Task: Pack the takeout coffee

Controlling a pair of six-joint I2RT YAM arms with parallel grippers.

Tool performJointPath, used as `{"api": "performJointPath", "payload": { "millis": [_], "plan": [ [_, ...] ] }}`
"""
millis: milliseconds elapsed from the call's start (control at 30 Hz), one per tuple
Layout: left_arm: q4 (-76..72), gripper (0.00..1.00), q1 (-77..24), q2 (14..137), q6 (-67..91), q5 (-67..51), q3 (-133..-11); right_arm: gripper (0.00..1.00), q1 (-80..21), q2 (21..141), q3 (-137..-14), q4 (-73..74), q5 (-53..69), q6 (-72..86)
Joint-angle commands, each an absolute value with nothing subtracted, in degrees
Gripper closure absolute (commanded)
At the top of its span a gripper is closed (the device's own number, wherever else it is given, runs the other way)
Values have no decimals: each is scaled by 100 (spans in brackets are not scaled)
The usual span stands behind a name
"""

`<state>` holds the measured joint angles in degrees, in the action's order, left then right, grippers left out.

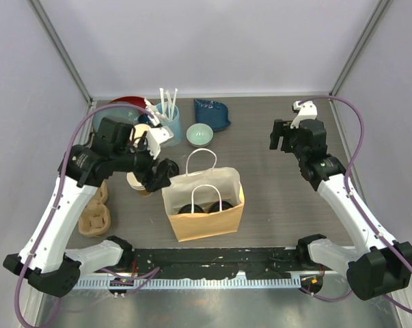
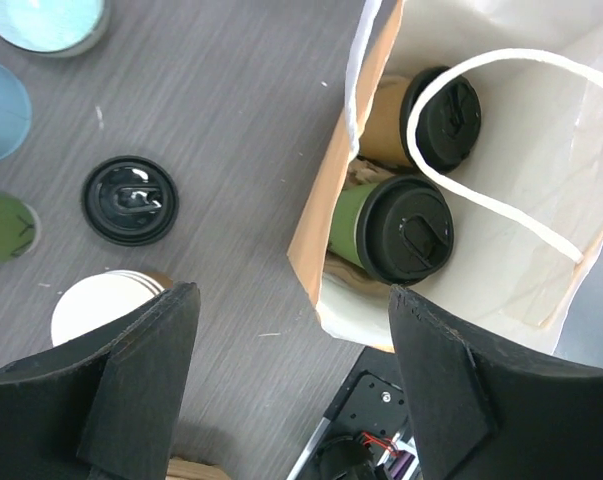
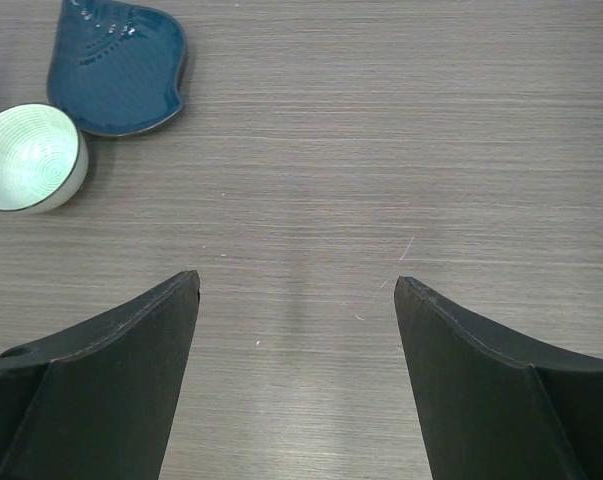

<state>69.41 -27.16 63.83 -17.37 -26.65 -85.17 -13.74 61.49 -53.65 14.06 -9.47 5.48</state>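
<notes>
**Q:** From above, where are the coffees?

**A:** Both coffee cups [image 1: 192, 208] stand inside the paper bag [image 1: 207, 224] at the middle of the table [image 1: 274, 198]. Only their black lids show between the handles. My left gripper [image 1: 163, 175] hangs just beside the bag's left edge. My right gripper [image 1: 282, 137] is well apart, over on the right.

**Q:** And your left wrist view?

**A:** My left fingers [image 2: 131, 390] are spread wide with nothing between them, the tabletop and the paper bag below. In the bag, the green cup [image 2: 353, 222] sits right beside the brown cup [image 2: 381, 125], both lidded. Outside the bag, a loose black lid [image 2: 131, 200] lies on the table, with a cream-rimmed cup stack [image 2: 96, 305] near it.

**Q:** Right wrist?

**A:** My right fingers [image 3: 121, 390] are released too, gaping over bare wood grain and gripping nothing. A dark blue dish [image 3: 116, 65] and a pale green bowl [image 3: 26, 160] sit at the upper left, just beside each other. No coffee shows in this view.
</notes>
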Motion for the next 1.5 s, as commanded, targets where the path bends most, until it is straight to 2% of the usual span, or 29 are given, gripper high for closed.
{"api": "performJointPath", "payload": {
  "millis": [0, 200, 333, 367, 400, 467, 500, 533, 633, 767, 1067, 1367, 1467],
  "plan": [
    [6662, 19, -2663, 6267, -1372, -2199, -8929, 16, -1354, 6117, -5467, 1064, -563, 510],
    [6434, 16, -2347, 6301, -1091, -1347, -9307, 16, -1354, 6135, -5563, 1116, -194, 492],
    [6031, 18, -1453, 6547, -888, -1668, -9554, 16, -1362, 6117, -5564, 1125, -70, 492],
    [5925, 21, -972, 6609, -818, -1844, -9571, 16, -1362, 6117, -5555, 1125, -70, 483],
    [5776, 34, -715, 6801, -730, -2002, -9545, 16, -1354, 6091, -5529, 1125, -70, 483],
    [5179, 48, -449, 6978, -466, -2250, -9440, 16, -1354, 6073, -5493, 1108, -70, 483],
    [4951, 59, -396, 7057, -448, -2241, -9239, 16, -1354, 6065, -5467, 1081, -70, 475],
    [4722, 61, -396, 7214, -457, -2250, -9124, 16, -1354, 6064, -5458, 1081, 112, 475],
    [3913, 62, -396, 7661, -422, -2276, -8860, 16, -1354, 6091, -5432, 1055, 132, 457],
    [3324, 61, -404, 8374, -387, -1646, -8956, 17, -1354, 6126, -5397, 1028, 176, 466],
    [2971, 62, -404, 9763, -238, -1371, -9535, 17, -1362, 6187, -5388, 1028, 141, 413],
    [2883, 65, -396, 10116, 132, -1634, -9782, 17, -1362, 6170, -5370, 1055, 70, 378],
    [2892, 70, -404, 10160, 149, -1679, -9800, 17, -1362, 6179, -5379, 1055, 70, 369]
  ]
}}
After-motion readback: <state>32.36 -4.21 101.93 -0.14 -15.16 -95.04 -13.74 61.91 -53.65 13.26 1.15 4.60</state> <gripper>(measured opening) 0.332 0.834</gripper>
